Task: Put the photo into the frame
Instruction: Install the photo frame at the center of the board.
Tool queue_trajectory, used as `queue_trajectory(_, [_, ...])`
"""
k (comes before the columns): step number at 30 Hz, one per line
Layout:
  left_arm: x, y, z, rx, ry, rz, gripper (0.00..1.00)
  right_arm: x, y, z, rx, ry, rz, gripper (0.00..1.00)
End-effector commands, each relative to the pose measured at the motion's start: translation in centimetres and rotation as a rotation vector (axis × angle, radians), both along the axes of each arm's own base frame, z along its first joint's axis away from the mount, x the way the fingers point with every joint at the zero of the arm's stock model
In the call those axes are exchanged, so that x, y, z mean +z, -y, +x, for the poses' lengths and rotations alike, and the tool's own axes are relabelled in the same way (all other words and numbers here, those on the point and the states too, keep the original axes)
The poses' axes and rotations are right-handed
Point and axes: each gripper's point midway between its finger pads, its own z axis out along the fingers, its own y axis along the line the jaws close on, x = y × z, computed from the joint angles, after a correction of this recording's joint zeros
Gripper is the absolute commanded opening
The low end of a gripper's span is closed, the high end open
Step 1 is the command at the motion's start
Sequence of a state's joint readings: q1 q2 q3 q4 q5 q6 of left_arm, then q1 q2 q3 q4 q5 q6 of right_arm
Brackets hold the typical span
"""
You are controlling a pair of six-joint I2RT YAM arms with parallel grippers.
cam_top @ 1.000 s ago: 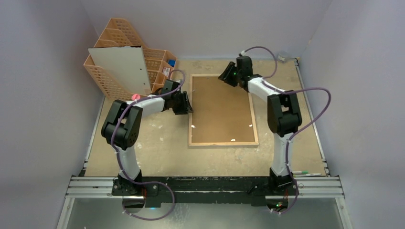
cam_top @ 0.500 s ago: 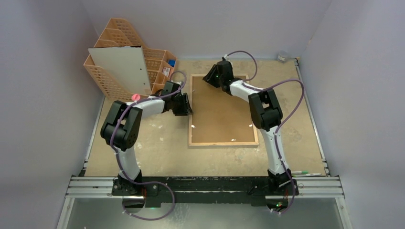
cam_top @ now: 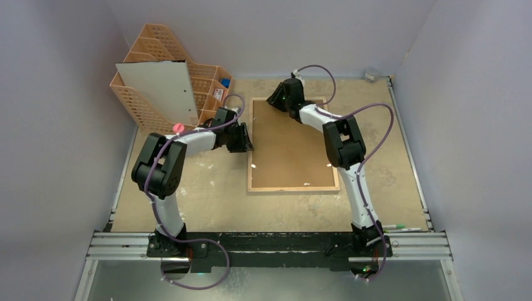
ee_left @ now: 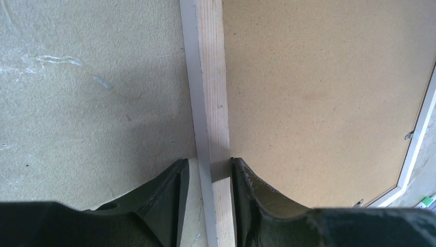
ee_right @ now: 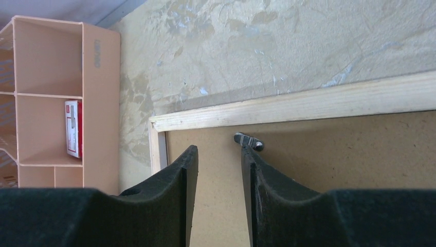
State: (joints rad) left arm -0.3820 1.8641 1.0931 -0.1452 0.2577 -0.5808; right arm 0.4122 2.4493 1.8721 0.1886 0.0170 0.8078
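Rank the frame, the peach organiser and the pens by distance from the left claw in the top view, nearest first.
1. frame: its left rim runs between the fingers of the left claw.
2. peach organiser: far-left corner, just beyond the claw.
3. pens: near-right corner, farthest by a wide margin.

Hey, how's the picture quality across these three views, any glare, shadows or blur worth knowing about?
Top external: soft, even light, with small white glints along the frame. Left wrist: wood grain sharp; a dark shadow patch on the rail between the fingers of the left gripper. Right wrist: the right gripper is near-black and featureless up close, the table beyond crisp.
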Motion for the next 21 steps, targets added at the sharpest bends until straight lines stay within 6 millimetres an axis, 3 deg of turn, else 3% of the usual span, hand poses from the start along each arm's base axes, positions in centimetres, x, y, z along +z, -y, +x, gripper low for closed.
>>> queue_trajectory(1, [-1.2, -1.4, -2.0, -0.030, -0.044, 0.069, 0.36, -0.9, 0.4, 0.7, -0.016, -0.002, -0.045, 0.40])
queue_trajectory(5, [-1.3, -1.5, -2.2, -0.030, -0.046, 0.073, 0.36, -1.3, 0.9, 1.0, -0.042, -0.008, -0.063, 0.39])
queue_trajectory(12, [-1.1, -1.6, -2.2, -0.031, -0.043, 0.075, 0.37, -3.0, 3.3, 0.6, -0.178, -0.095, -0.121, 0.36])
queue_trajectory(21, [-1.2, -1.7, -2.5, -0.032, -0.048, 0.077, 0.36, -4.2, 3.1, 1.3, -0.183, -0.101, -0.129, 0.36])
